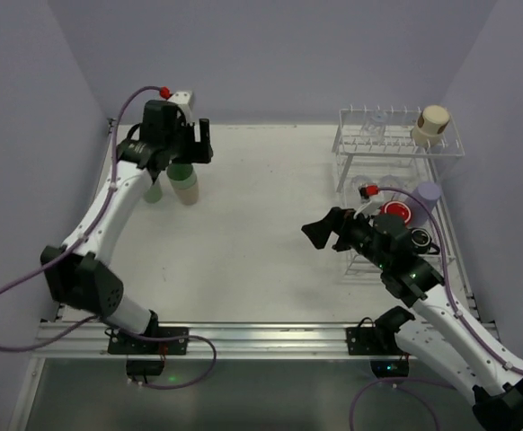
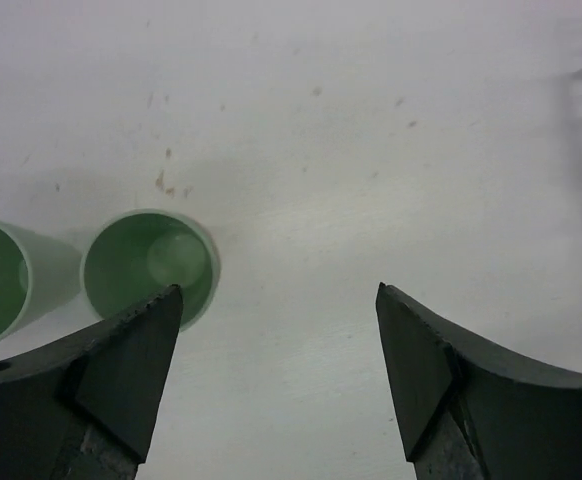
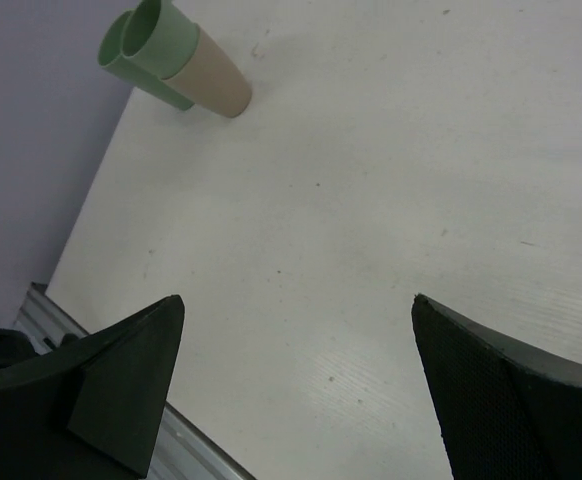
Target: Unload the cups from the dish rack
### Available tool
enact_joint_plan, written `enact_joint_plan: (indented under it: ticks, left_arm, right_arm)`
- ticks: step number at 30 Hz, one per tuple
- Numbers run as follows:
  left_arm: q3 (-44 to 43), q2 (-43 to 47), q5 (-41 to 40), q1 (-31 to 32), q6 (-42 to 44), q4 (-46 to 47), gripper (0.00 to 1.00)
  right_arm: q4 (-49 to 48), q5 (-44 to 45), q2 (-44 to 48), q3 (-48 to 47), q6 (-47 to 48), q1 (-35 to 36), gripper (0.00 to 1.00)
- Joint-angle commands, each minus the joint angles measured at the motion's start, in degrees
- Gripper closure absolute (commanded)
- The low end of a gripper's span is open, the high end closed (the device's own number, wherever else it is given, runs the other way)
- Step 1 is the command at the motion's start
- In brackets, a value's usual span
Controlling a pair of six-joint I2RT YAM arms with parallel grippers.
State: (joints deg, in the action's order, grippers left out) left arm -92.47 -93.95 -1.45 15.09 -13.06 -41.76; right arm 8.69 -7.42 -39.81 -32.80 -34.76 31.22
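Observation:
The wire dish rack [image 1: 351, 157] stands at the right. A beige tumbler [image 1: 430, 126] sits on its upper tier; a lavender tumbler [image 1: 429, 193], a red mug [image 1: 394, 213] and a clear glass [image 1: 369, 187] sit lower down. Two tumblers stand on the table at the far left: a pale green one [image 1: 154, 189] and a beige one with a green inside [image 1: 186, 185]. Both show from above in the left wrist view [image 2: 149, 262] and in the right wrist view [image 3: 206, 78]. My left gripper [image 1: 192, 148] hovers open and empty just right of them [image 2: 279, 300]. My right gripper [image 1: 326, 229] is open and empty left of the rack [image 3: 296, 305].
Purple walls close the table in on the left, back and right. A metal rail [image 1: 243, 337] runs along the near edge and shows in the right wrist view [image 3: 186, 450]. White tabletop [image 1: 261, 206] lies between the tumblers and the rack.

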Motion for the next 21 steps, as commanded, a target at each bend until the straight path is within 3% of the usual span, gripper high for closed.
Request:
enact_joint_plan:
  ticks: [1, 6, 10, 13, 18, 21]
  left_arm:
    - [9.96, 16.31, 14.17, 1.16, -1.79, 14.48, 0.18]
    - [28.19, 36.09, 21.75, 8.70, -4.60, 27.75, 0.14]
    - [44.60, 46.30, 26.58, 11.98, -5.05, 32.96, 0.11]
    - [51.48, 52.37, 28.52, 11.98, -4.61, 35.16, 0.07]
    - [51.60, 58.96, 27.65, 11.98, -3.02, 33.41, 0.02]
    - [51.68, 61.43, 26.59, 12.24, -3.29, 32.62, 0.00]
  right_arm:
    - [6.15, 9.58, 1.67, -7.43, 6.45, 0.07, 0.03]
    - [12.58, 23.22, 2.28, -10.45, 5.07, -4.83, 0.18]
    - [12.67, 31.58, 2.20, -10.53, 4.88, -14.30, 0.17]
    - [11.01, 33.95, 0.88, -11.06, 4.00, -21.10, 0.15]
    - [6.61, 44.92, -7.53, -11.59, 4.71, -27.60, 0.01]
    - [5.46, 42.95, -11.15, -12.37, 1.90, -33.39, 0.01]
